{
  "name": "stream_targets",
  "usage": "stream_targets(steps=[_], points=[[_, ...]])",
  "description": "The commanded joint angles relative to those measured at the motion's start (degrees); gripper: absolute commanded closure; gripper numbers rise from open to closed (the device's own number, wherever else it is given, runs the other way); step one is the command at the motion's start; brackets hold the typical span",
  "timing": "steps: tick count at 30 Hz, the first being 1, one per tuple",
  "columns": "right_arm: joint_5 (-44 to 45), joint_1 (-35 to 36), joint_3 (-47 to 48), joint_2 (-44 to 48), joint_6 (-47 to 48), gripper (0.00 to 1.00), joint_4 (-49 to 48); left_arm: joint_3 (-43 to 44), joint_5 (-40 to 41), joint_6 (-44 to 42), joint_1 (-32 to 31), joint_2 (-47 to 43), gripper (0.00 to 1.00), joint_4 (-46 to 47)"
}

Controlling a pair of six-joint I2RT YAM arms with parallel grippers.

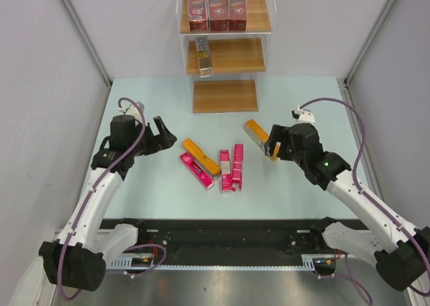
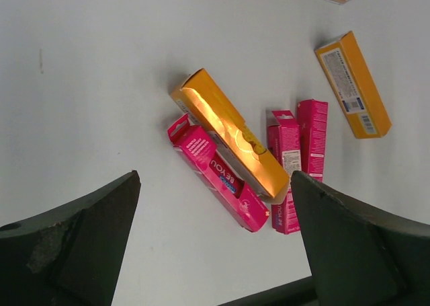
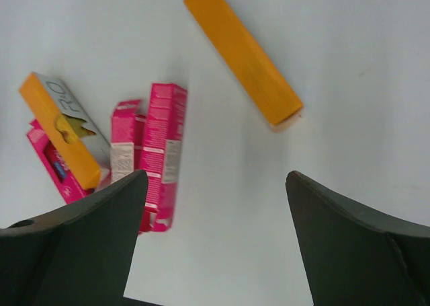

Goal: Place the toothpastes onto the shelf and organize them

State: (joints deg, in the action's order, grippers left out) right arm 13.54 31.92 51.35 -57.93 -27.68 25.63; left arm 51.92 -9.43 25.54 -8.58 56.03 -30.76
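Note:
The shelf [image 1: 225, 95] stands at the back. Three dark red toothpastes [image 1: 216, 8] stand on its top tier, and one silver-orange carton [image 1: 204, 56] is on the middle tier. On the table an orange carton [image 1: 201, 157] leans over a pink one [image 1: 196, 171], with two more pink cartons [image 1: 226, 170] side by side to their right. My left gripper [image 1: 168, 134] is open, left of this group, with nothing between its fingers [image 2: 215, 245]. My right gripper [image 1: 272, 146] is open over the near end of another orange carton [image 1: 254, 130], which lies beyond the fingers in the right wrist view [image 3: 242, 54].
Grey enclosure walls close in the pale table [image 1: 154, 198] on both sides. A black rail [image 1: 222, 235] runs along the near edge between the arm bases. The shelf's bottom board is bare, and so is most of the middle board.

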Motion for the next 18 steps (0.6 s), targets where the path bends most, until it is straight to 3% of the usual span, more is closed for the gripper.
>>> stream_targets(steps=[1, 12, 18], points=[[4.3, -0.4, -1.3, 4.7, 2.7, 0.11, 7.6, -0.4, -4.7, 2.7, -0.9, 0.3, 0.0, 5.0], [4.1, -2.4, -2.4, 0.3, 6.7, 0.1, 4.7, -0.5, -5.6, 3.4, -1.4, 0.8, 0.0, 5.6], [-0.7, -8.7, -2.3, -4.7, 9.4, 0.0, -0.6, -0.6, -5.2, 3.1, -1.5, 1.5, 0.0, 5.5]])
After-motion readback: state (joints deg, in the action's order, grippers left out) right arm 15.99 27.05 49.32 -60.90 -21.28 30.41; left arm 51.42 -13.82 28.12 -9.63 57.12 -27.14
